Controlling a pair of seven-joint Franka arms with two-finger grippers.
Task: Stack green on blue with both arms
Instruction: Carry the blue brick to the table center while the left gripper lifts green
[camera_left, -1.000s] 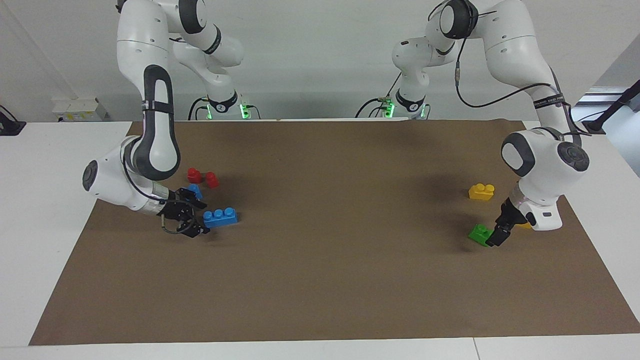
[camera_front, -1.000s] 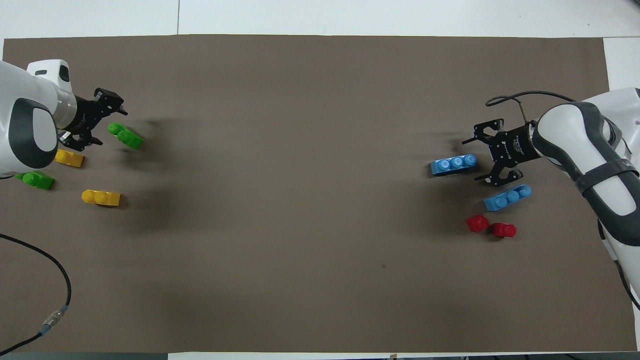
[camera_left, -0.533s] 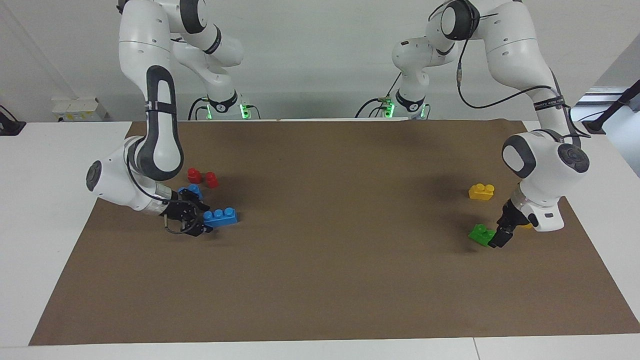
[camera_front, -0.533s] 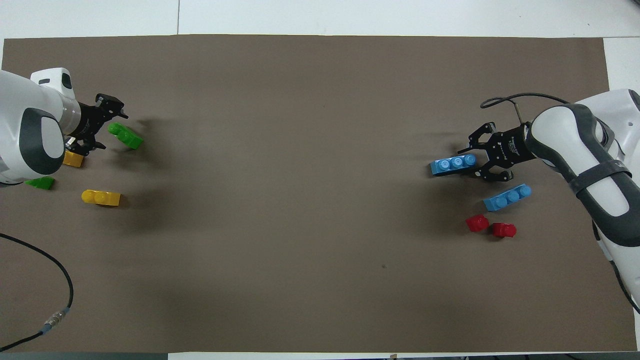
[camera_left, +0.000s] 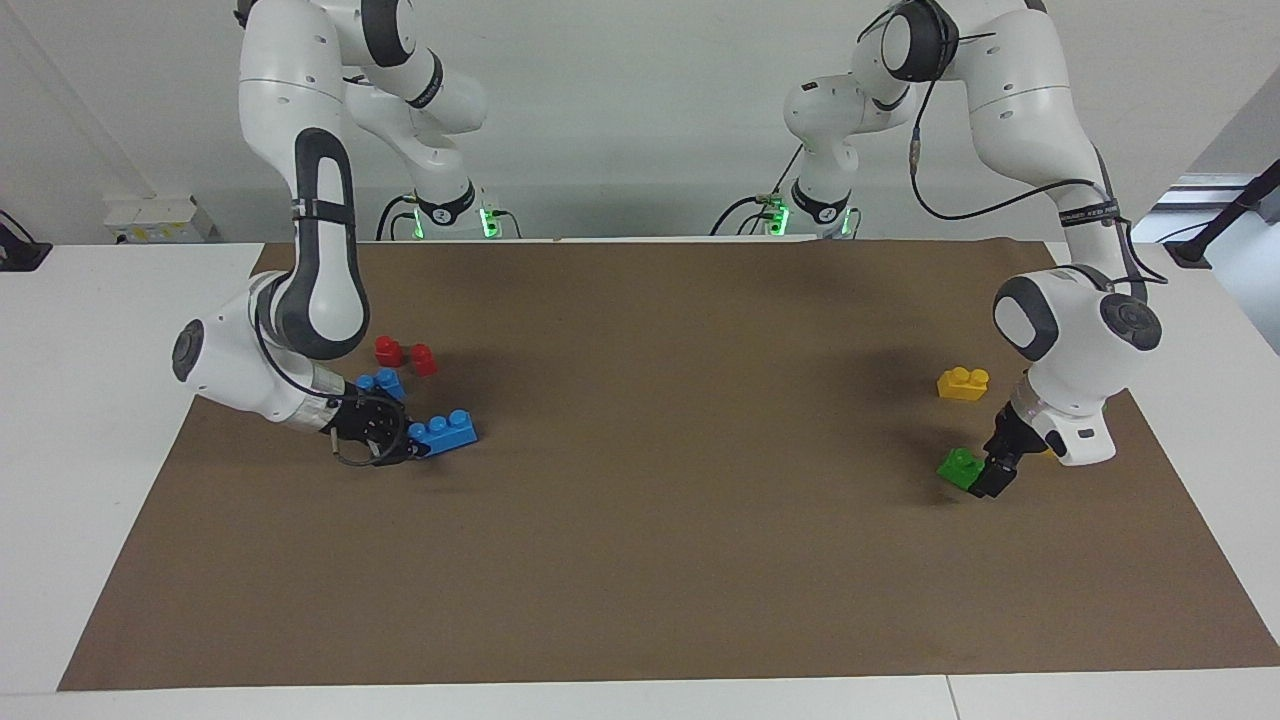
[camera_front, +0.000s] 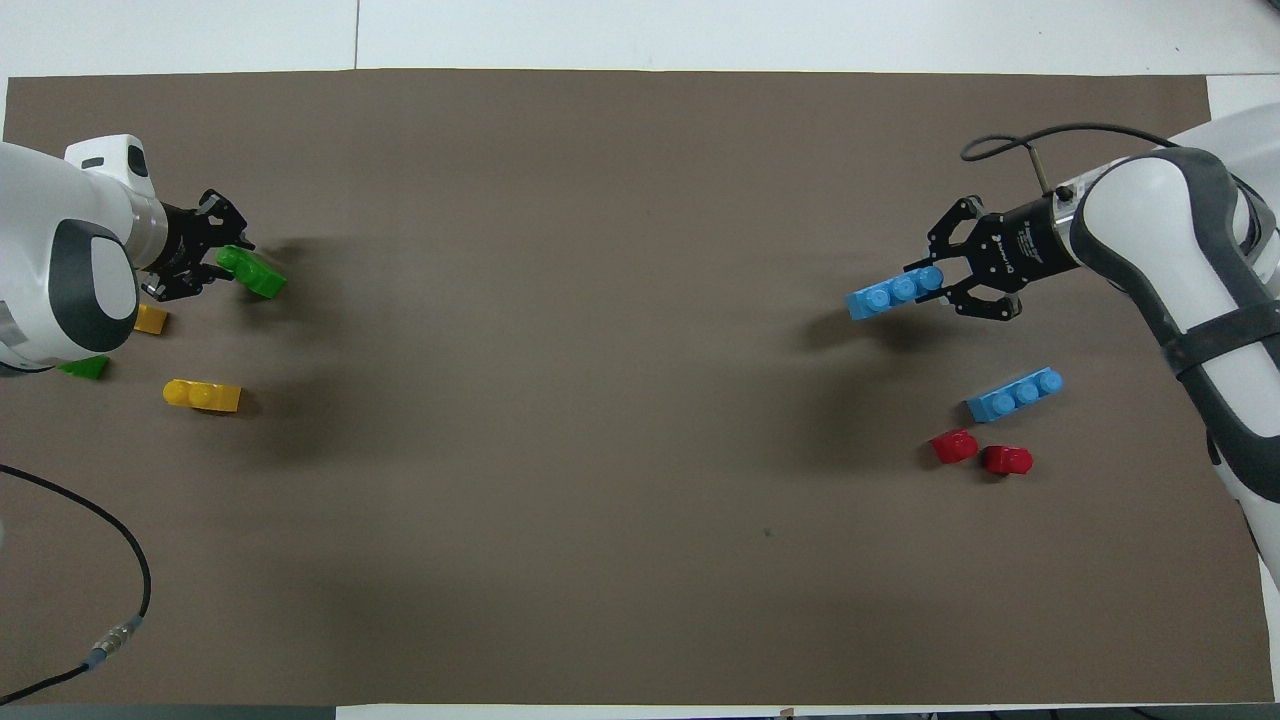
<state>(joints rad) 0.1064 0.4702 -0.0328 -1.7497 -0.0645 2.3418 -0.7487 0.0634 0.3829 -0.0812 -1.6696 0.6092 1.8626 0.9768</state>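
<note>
My right gripper (camera_left: 403, 446) (camera_front: 943, 285) is shut on one end of a blue three-stud brick (camera_left: 447, 431) (camera_front: 890, 294) and holds it tilted just above the brown mat, at the right arm's end. My left gripper (camera_left: 985, 474) (camera_front: 222, 262) is down at the mat at the left arm's end. Its fingers are closing on the end of a green two-stud brick (camera_left: 957, 466) (camera_front: 255, 275) that rests on the mat. A second blue brick (camera_left: 380, 382) (camera_front: 1015, 393) lies nearer to the robots. A second green brick (camera_front: 85, 368) is half hidden under the left arm.
Two red one-stud bricks (camera_left: 405, 355) (camera_front: 980, 453) lie near the second blue brick. One yellow brick (camera_left: 963, 383) (camera_front: 202, 395) lies nearer to the robots than the green one at my left gripper. Another yellow brick (camera_front: 150, 318) is partly under the left arm. A black cable (camera_front: 125, 560) loops by the left arm.
My right gripper has closed on the blue brick, raised it and swung it away from the second blue brick. My left gripper has moved onto the green brick's end and narrowed around it.
</note>
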